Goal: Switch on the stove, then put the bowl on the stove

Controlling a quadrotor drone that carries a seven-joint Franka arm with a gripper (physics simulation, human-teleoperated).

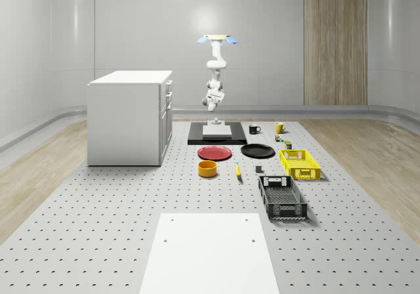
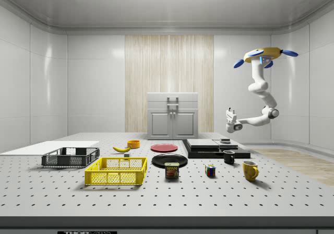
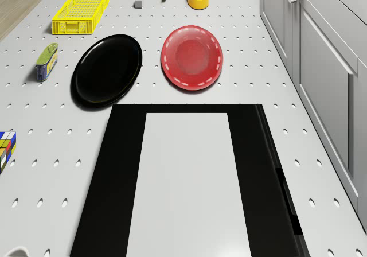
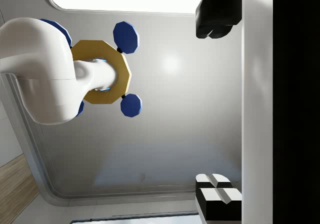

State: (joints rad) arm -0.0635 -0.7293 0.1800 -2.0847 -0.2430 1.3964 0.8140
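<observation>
At the surface's far end I hover the drone [image 1: 219, 39] behind the stove [image 1: 217, 132], gripper [image 2: 230, 120] released just above it for the switch; bowl [image 1: 207, 168] waits nearer, w/ plates between.

Table [image 1: 98, 228]: matt grey perforated w/ small holes. Stove [image 3: 103, 199] matt black w/ smooth pale top; black plate [image 3: 106, 69] glossy, red plate [image 3: 191, 56] satin. Crates [image 2: 116, 171] look like plastic mesh.

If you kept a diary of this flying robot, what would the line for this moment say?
drone: hovering behind stove | tool: above stove, holding nothing | bowl: on table beside red plate, not on stove
</observation>
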